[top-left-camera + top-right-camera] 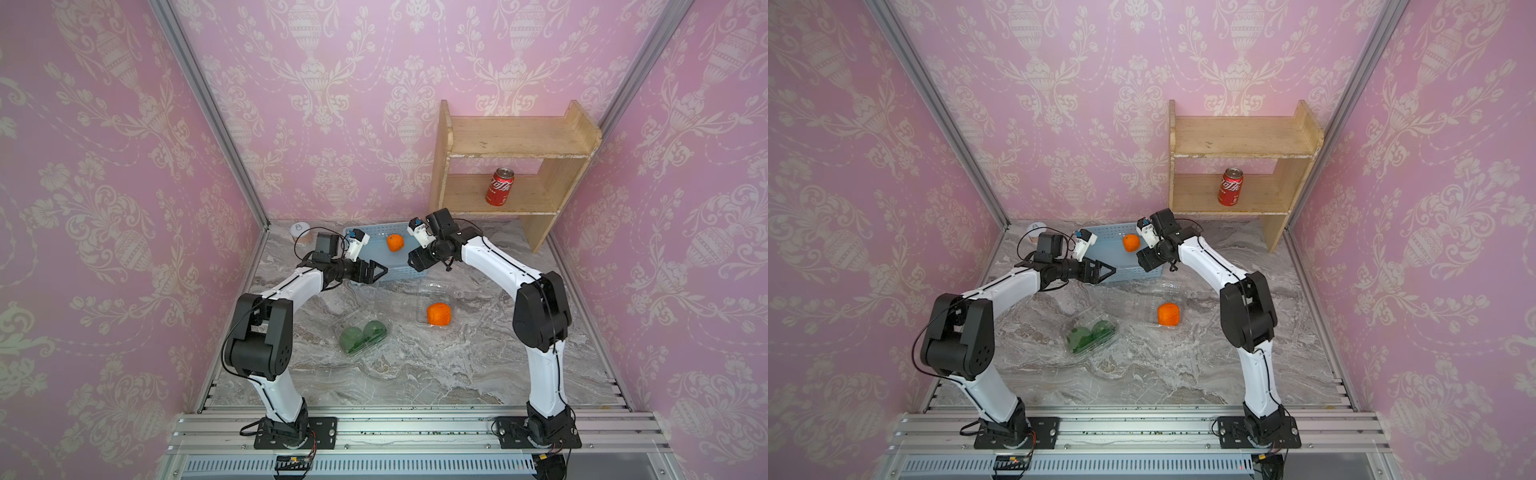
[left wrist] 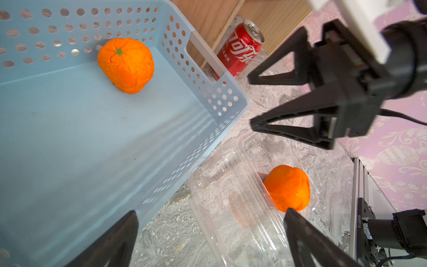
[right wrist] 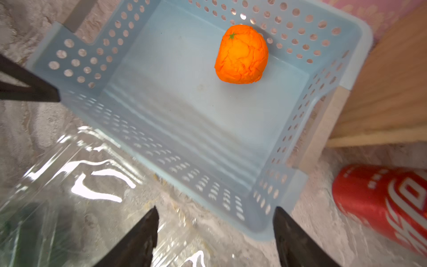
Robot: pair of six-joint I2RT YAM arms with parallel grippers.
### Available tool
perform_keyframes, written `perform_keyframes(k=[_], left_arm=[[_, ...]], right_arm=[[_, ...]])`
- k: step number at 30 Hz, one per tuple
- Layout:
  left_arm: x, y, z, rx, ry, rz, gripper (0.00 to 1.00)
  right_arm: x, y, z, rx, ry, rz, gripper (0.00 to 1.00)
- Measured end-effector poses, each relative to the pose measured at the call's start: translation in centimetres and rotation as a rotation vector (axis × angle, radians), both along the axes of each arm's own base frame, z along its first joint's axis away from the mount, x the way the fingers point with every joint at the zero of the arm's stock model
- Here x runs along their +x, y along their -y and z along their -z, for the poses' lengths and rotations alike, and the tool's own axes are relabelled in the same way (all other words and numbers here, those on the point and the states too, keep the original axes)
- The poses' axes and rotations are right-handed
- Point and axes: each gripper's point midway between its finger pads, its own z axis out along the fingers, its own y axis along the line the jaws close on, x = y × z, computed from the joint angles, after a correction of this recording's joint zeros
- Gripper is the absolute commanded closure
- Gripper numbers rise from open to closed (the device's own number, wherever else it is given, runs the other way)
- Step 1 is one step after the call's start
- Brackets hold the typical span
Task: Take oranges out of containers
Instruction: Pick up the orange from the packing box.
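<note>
One bright orange (image 1: 395, 242) (image 3: 241, 54) lies inside the light-blue basket. Another orange (image 1: 439, 313) (image 2: 287, 187) sits in an open clear container (image 1: 432, 291) (image 2: 231, 196) on the table. Two dark green round things lie in a second clear container (image 1: 376, 343), nearer the front. My left gripper (image 1: 380, 272) (image 2: 211, 210) hovers open at the basket's left front corner, holding nothing. My right gripper (image 3: 216, 208) (image 2: 251, 101) hangs open and holds nothing, over the basket's right front corner.
The perforated basket (image 1: 376, 237) (image 3: 184, 115) stands at the back of the marble table. A wooden shelf (image 1: 515, 141) at the back right holds a red cola can (image 1: 500, 187). Another red can (image 3: 381, 203) shows beside the basket. A white-lidded cup (image 1: 300, 230) stands at the back left.
</note>
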Motion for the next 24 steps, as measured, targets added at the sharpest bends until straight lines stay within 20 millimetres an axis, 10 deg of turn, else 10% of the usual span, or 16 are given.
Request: perform_keyframes(k=[5,12,24], left_arm=[[0.2,0.0,-0.2,-0.003,0.014,0.0,0.01],[0.4,0.1,-0.3,-0.006,0.024,0.002,0.01],[0.3,0.1,-0.3,-0.005,0.024,0.002,0.01]], right_arm=[[-5.9,2.0,-1.6,-0.013,0.005,-0.005,0.24],[-11.6,2.9,4.8,-0.097,-0.165,0.001,0.18],[-12.9,3.7,6.9,-0.125,-0.212,0.078,0.16]])
